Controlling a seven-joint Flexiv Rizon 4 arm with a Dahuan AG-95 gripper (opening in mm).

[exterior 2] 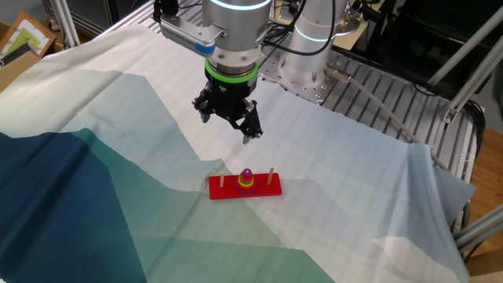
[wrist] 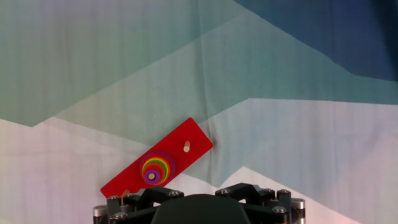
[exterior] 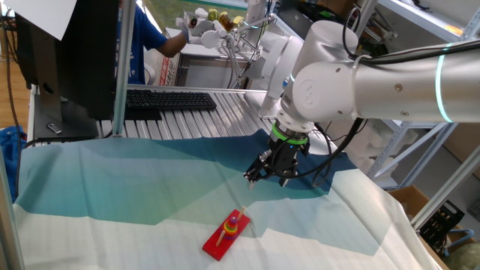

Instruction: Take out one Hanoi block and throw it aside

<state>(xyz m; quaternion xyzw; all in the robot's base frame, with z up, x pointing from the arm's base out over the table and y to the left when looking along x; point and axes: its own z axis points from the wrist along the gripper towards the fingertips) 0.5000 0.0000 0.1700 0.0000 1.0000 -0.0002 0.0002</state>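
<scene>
The red base with three pegs lies on the cloth. A stack of coloured rings sits on its middle peg, with the tiny purple-magenta Hanoi block on top. The block also shows in both fixed views and in the hand view, where the base lies at the lower left. My gripper hangs in the air above and behind the base, well apart from the stack, open and empty. It shows in both fixed views too. In the hand view only the gripper's body shows, with no fingertips.
A blue, green and white cloth covers the table. A black keyboard and a person in blue are at the back. A metal frame post stands at the left. A cardboard box sits beyond the table corner.
</scene>
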